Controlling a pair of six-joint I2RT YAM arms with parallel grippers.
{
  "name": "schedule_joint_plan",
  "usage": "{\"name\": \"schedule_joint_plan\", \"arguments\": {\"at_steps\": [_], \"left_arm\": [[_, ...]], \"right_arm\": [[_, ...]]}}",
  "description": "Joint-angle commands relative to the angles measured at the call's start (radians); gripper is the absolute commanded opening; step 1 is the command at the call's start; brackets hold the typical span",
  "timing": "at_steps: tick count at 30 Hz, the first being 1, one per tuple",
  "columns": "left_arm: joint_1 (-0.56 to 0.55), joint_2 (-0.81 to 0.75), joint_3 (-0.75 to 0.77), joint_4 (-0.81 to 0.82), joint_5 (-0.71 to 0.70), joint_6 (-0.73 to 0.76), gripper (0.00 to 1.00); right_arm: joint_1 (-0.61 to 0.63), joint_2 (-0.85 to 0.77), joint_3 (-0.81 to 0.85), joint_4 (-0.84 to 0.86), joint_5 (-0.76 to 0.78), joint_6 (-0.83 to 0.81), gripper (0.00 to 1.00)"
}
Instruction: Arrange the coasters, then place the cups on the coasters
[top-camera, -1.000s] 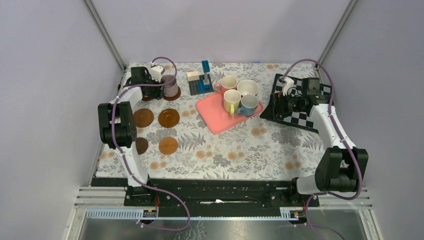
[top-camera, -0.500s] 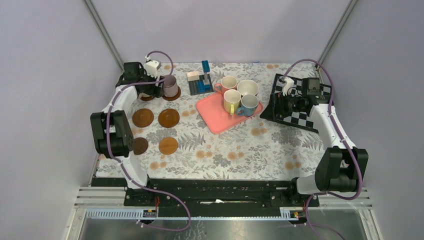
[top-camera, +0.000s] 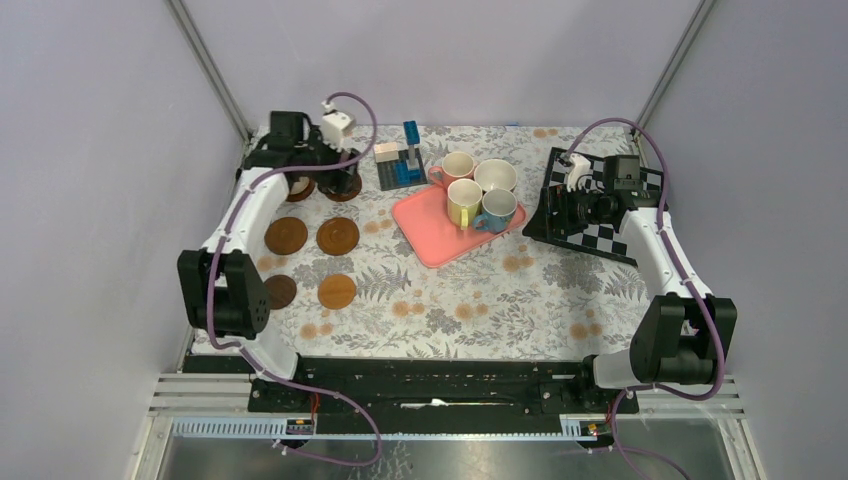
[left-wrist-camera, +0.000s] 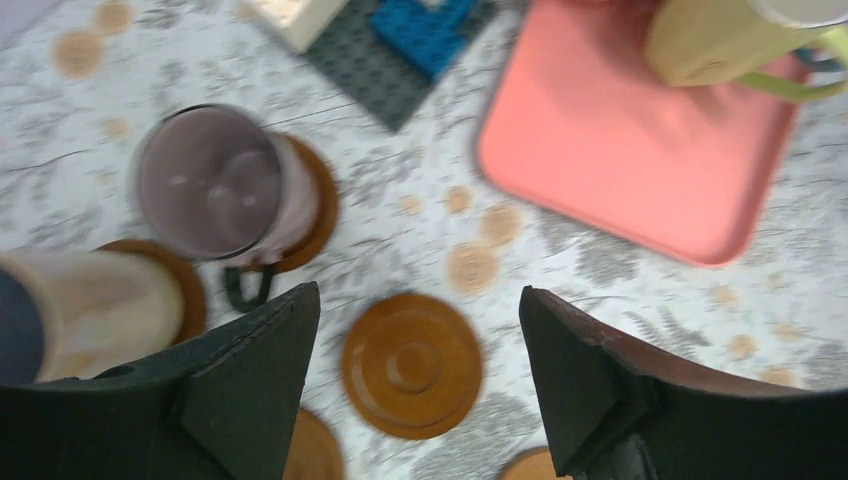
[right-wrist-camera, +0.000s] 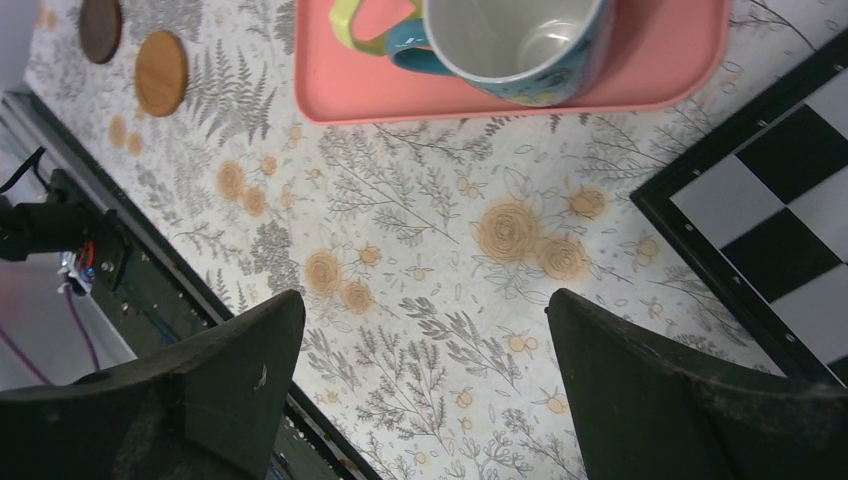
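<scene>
Pale mug (left-wrist-camera: 90, 300) blurred, partly off-frame

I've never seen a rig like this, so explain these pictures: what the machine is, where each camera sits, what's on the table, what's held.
Two robot arms are bolted at the table's near edge. One camera looks down from above, and one rides on each wrist, showing its own dark fingers. The left gripper hangs open near the mauve cup and the pale pink cup, each standing on a coaster. Four bare coasters lie nearby. Four more cups sit on the pink tray. The right gripper is open near the checkerboard. Nothing is held.
</scene>
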Motion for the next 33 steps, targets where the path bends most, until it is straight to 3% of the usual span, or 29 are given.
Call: {"name": "schedule_joint_plan", "arguments": {"at_steps": [1, 4, 9, 18, 33], "left_arm": [[-0.128, -0.009, -0.024, 0.082, -0.058, -0.175, 0.8], [-0.204, -0.024, -0.067, 0.166, -0.08, -0.303, 0.87], [-0.389, -0.036, -0.123, 0.29, -0.285, -0.494, 0.99], [-0.635, 0.037, -0.136, 0.371, -0.59, -0.642, 0.93], [-0.743, 0.21, -0.02, 0.396, -0.665, -0.685, 0.86]], "right_arm": [[-0.003, -0.029, 0.047, 0.006, 0.118, 0.03, 0.98], [-0.004, -0.027, 0.039, 0.006, 0.149, 0.046, 0.98], [-0.007, -0.022, 0.021, 0.04, 0.203, 0.087, 0.98], [-0.02, -0.019, 0.016, 0.054, 0.236, 0.103, 0.98], [-0.021, -0.022, -0.001, 0.052, 0.212, 0.084, 0.98]]}}
